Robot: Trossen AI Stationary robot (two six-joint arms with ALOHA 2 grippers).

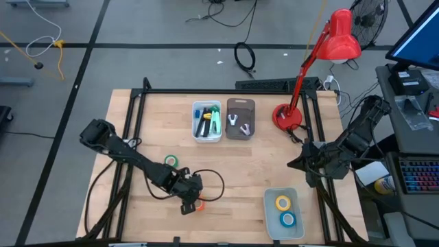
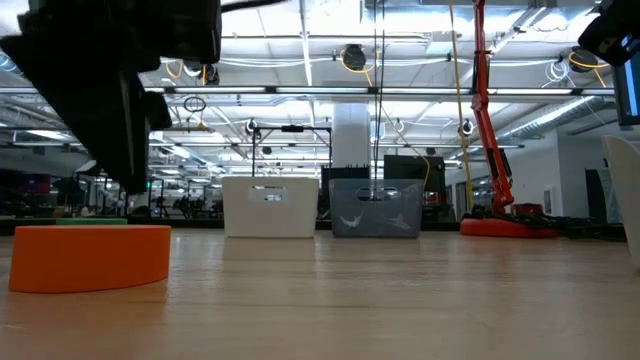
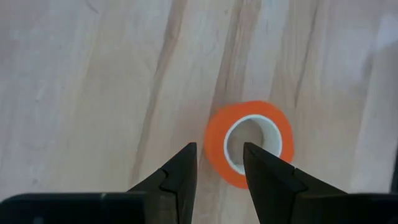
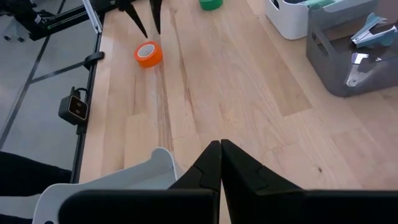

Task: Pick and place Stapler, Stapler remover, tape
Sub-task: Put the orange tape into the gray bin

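Hovering lower-centre over the orange tape (image 3: 249,142), the left gripper (image 3: 219,163) has jaws apart; the roll looks light and stiff, best pinched across its wall.

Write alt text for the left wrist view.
The left gripper hangs over the orange tape roll, which lies flat on the bare wooden table. Its two dark fingers stand partly open, one above the roll's rim, and the roll is not gripped.
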